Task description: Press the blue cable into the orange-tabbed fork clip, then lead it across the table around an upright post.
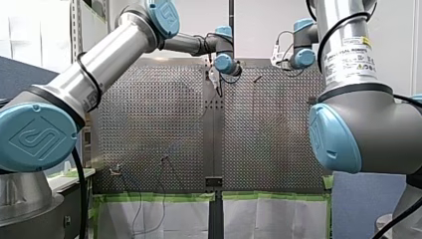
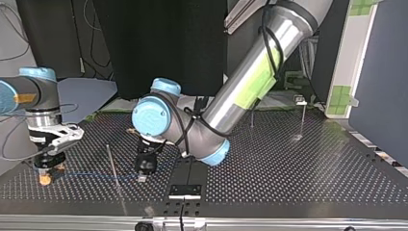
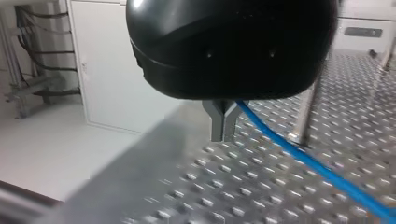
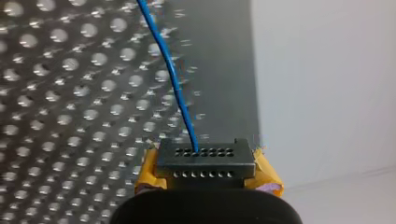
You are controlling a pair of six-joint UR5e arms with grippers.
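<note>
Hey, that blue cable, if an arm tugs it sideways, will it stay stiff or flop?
Probably floppy: the cable is thin and curves ahead of the right gripper. It seems light, running nearly straight from the left gripper without sagging. Slack would probably let it droop onto the table.

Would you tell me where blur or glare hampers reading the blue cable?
Left wrist view: blue cable clear, the table smeared. Right wrist view: cable sharp where it meets my right gripper. Top view: cable faint against the dark table.
</note>
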